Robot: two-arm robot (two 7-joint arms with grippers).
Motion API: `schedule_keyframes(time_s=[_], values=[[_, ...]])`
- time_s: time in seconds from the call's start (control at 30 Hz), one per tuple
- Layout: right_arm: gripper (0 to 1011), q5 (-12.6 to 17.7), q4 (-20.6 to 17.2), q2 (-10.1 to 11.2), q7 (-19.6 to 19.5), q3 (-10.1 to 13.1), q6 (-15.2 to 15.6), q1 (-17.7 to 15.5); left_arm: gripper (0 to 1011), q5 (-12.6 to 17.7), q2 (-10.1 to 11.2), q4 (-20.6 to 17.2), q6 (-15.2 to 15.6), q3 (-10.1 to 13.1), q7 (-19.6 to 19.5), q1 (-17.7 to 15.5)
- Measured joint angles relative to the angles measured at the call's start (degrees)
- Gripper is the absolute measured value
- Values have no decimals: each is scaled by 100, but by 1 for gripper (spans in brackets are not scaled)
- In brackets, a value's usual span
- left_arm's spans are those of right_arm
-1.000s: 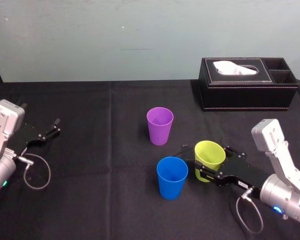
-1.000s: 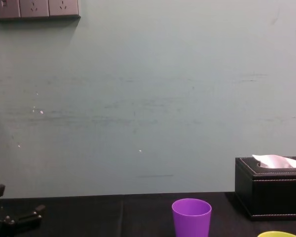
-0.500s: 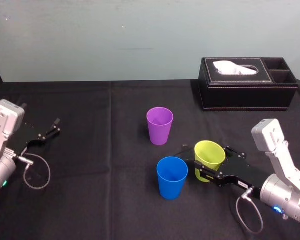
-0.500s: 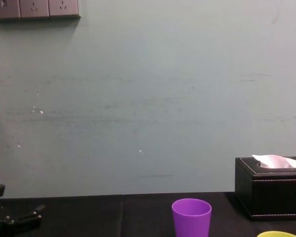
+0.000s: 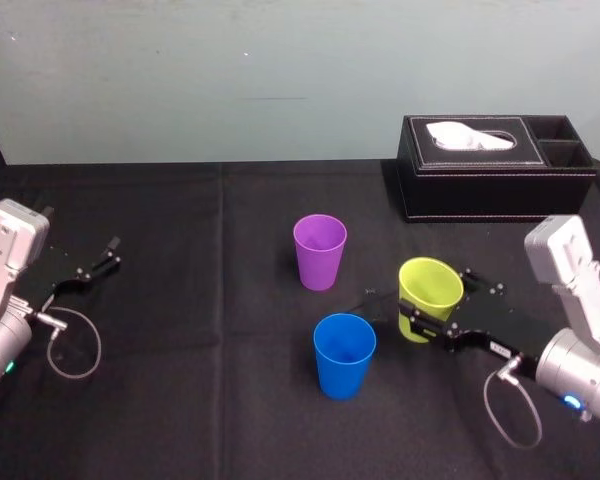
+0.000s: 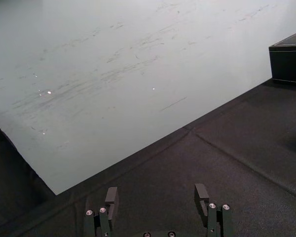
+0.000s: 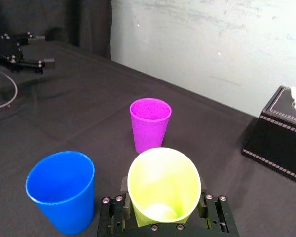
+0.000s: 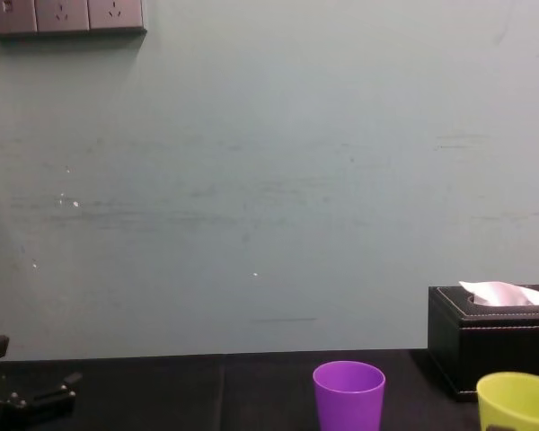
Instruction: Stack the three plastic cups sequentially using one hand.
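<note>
My right gripper (image 5: 435, 306) is shut on the yellow-green cup (image 5: 430, 284), its black jaws pressing on both sides. The cup is lifted off the cloth and leans slightly; the right wrist view shows the cup (image 7: 164, 185) between the jaws of the right gripper (image 7: 163, 198). The blue cup (image 5: 344, 355) stands upright just to its left, apart from it. The purple cup (image 5: 320, 251) stands upright farther back. In the chest view the yellow-green cup (image 8: 516, 400) rises at the lower right beside the purple cup (image 8: 349, 395). My left gripper (image 5: 102, 258) rests open at the far left.
A black tissue box (image 5: 495, 165) stands at the back right of the black-clothed table (image 5: 210, 400), behind the held cup. A cable loop (image 5: 75, 345) lies by the left arm. A pale wall closes the back.
The right gripper has risen and shifted right with the yellow-green cup, which now shows higher in the chest view. The blue and purple cups and the left arm have not moved.
</note>
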Motion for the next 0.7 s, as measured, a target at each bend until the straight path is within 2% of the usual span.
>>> schedule_keyframes(time_s=[0.2,0.37,0.7], values=[[743,118,-286,119,56,122,154,65,1010,0,0,0,0,0,0,0],[743,197,-501,192,112,153,263,255,1010,0,0,0,0,0,0,0],[743,241,-561,155,165,-60,424,780,1010,0,0,0,0,0,0,0]])
